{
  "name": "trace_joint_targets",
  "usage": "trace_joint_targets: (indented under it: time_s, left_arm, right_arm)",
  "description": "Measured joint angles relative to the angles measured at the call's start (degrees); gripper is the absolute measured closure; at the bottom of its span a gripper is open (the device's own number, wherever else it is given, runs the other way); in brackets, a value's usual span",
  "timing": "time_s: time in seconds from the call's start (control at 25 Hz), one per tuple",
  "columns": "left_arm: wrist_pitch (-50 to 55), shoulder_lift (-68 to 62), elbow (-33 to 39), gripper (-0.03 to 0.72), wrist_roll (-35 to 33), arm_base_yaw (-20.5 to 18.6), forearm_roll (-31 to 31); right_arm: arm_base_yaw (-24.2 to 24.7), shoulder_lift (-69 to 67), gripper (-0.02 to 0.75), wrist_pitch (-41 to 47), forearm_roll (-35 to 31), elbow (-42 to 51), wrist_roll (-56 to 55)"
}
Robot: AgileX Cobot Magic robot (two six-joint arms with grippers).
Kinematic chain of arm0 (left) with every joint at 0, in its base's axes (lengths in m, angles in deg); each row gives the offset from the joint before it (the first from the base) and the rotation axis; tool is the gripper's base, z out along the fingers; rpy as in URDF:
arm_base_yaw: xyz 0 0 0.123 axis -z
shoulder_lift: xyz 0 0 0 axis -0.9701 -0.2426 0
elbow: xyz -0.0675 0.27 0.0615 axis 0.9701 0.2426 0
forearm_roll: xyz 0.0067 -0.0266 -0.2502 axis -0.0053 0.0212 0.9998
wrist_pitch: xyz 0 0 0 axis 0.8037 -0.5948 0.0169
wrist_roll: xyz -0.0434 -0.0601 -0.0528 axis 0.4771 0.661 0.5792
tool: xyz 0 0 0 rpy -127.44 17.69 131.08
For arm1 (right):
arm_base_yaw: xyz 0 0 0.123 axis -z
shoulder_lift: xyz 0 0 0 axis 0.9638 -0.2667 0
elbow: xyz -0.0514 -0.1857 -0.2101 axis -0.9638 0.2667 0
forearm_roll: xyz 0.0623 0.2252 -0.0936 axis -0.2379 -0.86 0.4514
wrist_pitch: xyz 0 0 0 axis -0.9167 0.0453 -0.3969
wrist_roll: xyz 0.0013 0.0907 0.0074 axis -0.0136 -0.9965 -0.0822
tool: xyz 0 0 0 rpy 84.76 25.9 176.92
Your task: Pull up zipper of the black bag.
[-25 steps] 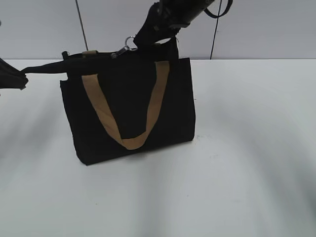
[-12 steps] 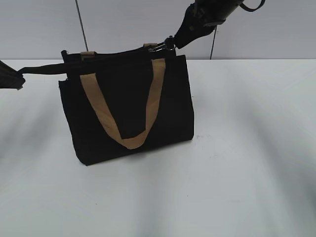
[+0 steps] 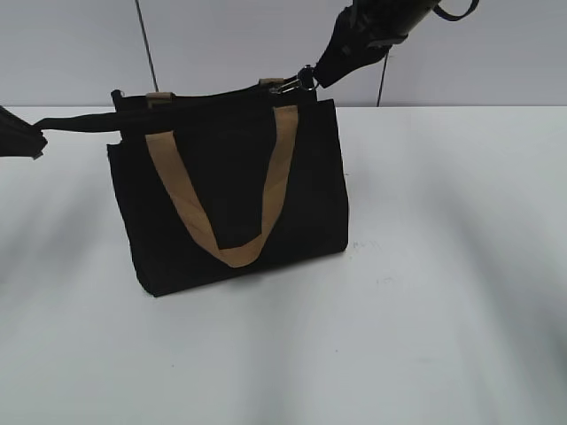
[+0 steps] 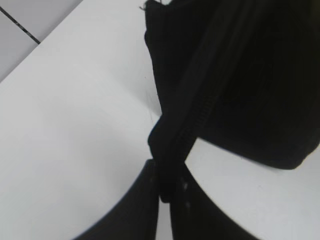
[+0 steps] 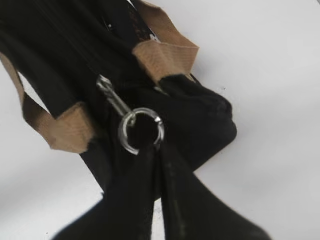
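Left gripper (image 3: 35,142) sits well left of the boxy black fabric bag (image 3: 232,199), fingers clamped on a black fabric tail (image 3: 80,122) running out from the bag's top left corner; the left wrist view shows the tail pinched between the closed fingers (image 4: 150,200). It anchors that end. The zipper line runs left-right along the bag's top edge, so its long axis points from one gripper to the other. Tan webbing loop handle (image 3: 221,204) hangs down the bag's front face, below the zipper, not in the way. Silvery metal zipper pull with ring (image 3: 297,81) is at the bag's top right corner, just right of a second tan handle (image 5: 162,55). Right gripper (image 3: 312,75) is on it, fingers together through or on the ring (image 5: 141,131). The right arm is the one at the pull. Judging by position, the slider is near the end of its run; little travel left rightward. White tabletop (image 3: 443,266) under the bag.
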Motion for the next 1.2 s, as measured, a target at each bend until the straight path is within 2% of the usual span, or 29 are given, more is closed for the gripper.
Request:
trace_joint_targets:
  time_s: [0.08,0.2,0.28,0.36,0.44,0.64,0.76,0.84,0.96,1.12,1.2]
  left_arm:
    - [0.0,0.0,0.0,0.582,0.0,-0.27,1.69]
    - [0.18,0.0,0.0,0.326,0.05,-0.56,3.07]
    - [0.09,0.0,0.0,0.167,0.07,-0.56,4.32]
    - [0.01,0.0,0.0,0.085,0.11,-0.56,5.15]
    - [0.01,0.0,0.0,0.071,0.13,-0.56,6.26]
    - [2.14,0.0,0.0,0.111,0.91,-0.56,7.04]
    - [4.93,0.0,0.0,0.12,3.02,-0.56,6.7]
    - [6.18,0.0,0.0,0.129,7.1,-0.56,4.34]
    - [6.45,0.0,-0.07,0.154,18.41,-0.56,-4.1]
    - [7.63,0.0,-2.28,0.172,42.26,-0.56,-21.27]
    - [8.09,0.0,-4.13,0.174,53.66,-0.56,-27.82]
  right_arm:
    - [0.54,0.0,0.617,0.16,0.25,0.0,0.0]
    - [0.78,0.0,0.367,0.82,0.31,0.0,-0.67]
    - [0.78,0.0,0.29,1.44,0.25,0.0,-1.59]
    - [0.78,0.06,0.26,1.73,0.25,0.0,-2.61]
    - [0.78,0.26,0.255,1.92,0.25,0.0,-3.09]
    - [0.78,2.7,0.253,3.07,1.86,0.0,-3.28]
    - [0.78,4.38,0.253,4.66,4.82,0.0,-3.28]
    - [0.78,5.47,0.253,4.78,7.97,0.0,-3.56]
    - [0.78,6.92,0.252,5.15,13.78,0.0,-6.85]
    - [0.78,8.91,0.252,5.32,23.88,0.0,-14.9]
    - [0.78,10.08,0.252,5.43,28.23,0.0,-20.91]
